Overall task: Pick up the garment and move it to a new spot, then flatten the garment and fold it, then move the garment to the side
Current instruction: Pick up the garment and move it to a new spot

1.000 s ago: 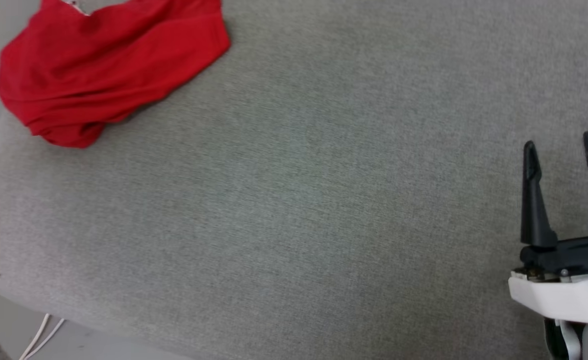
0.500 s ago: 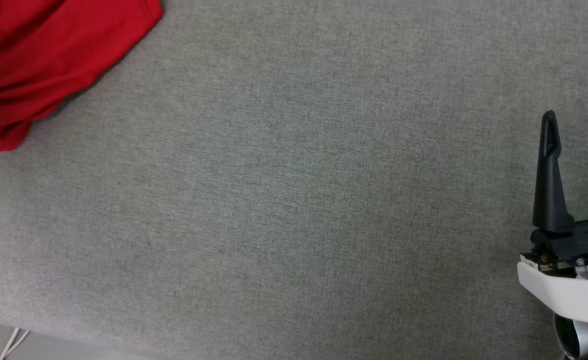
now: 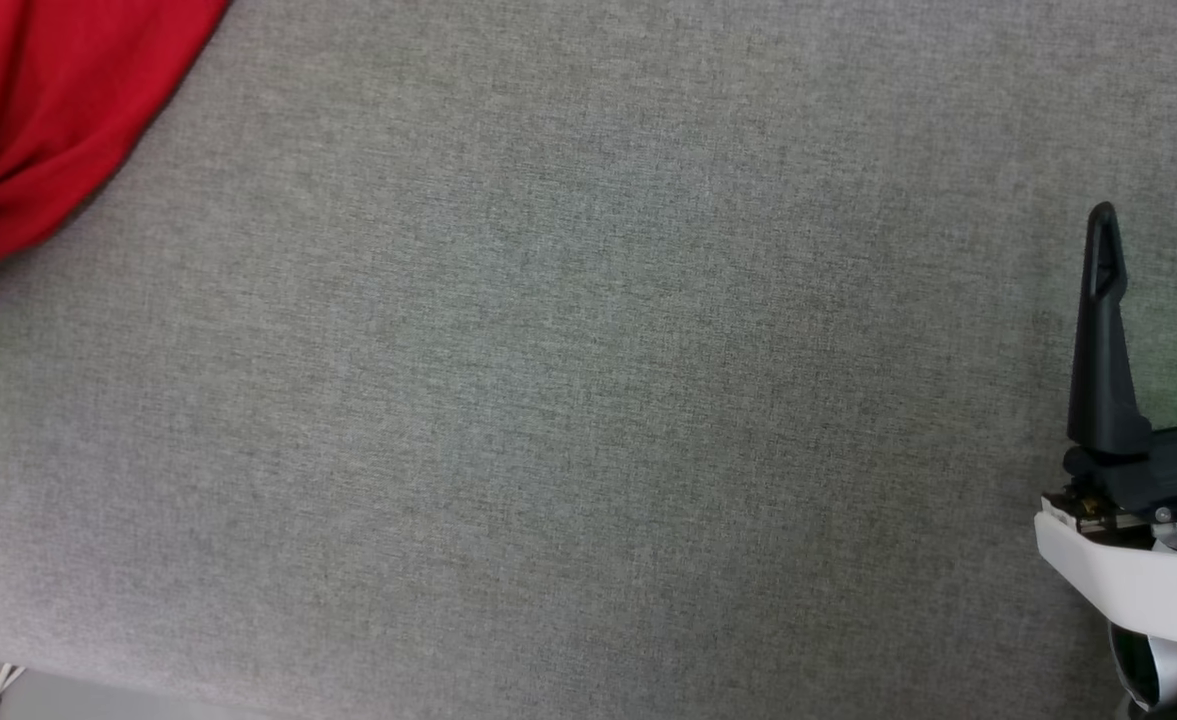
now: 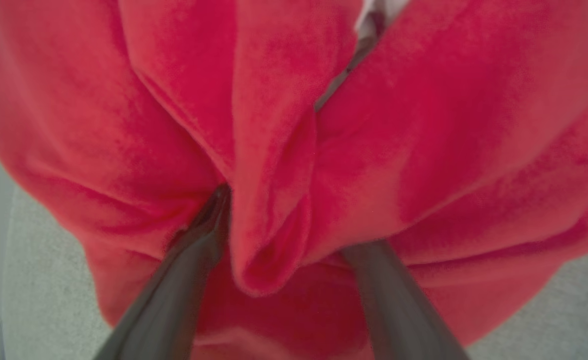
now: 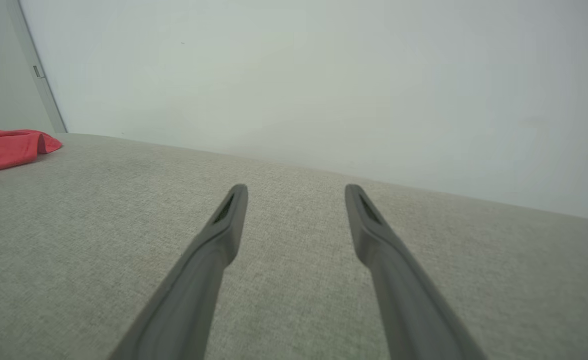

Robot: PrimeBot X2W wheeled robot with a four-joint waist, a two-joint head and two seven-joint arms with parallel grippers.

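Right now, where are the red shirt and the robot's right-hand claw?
garment (image 3: 38, 110): head view, its red folded cloth, upper left.
right gripper (image 5: 296, 192): right wrist view, midway between its open jaws' tips.

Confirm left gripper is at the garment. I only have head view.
Observer: Yes. Left wrist view: the left gripper has its fingers in the folds of the garment.
Operator: Clamped?
Observer: No, fingers are apart, one red fold between them.
Operator: Right gripper? I see one finger.
Observer: Right wrist view: right gripper open, empty, over the grey surface.
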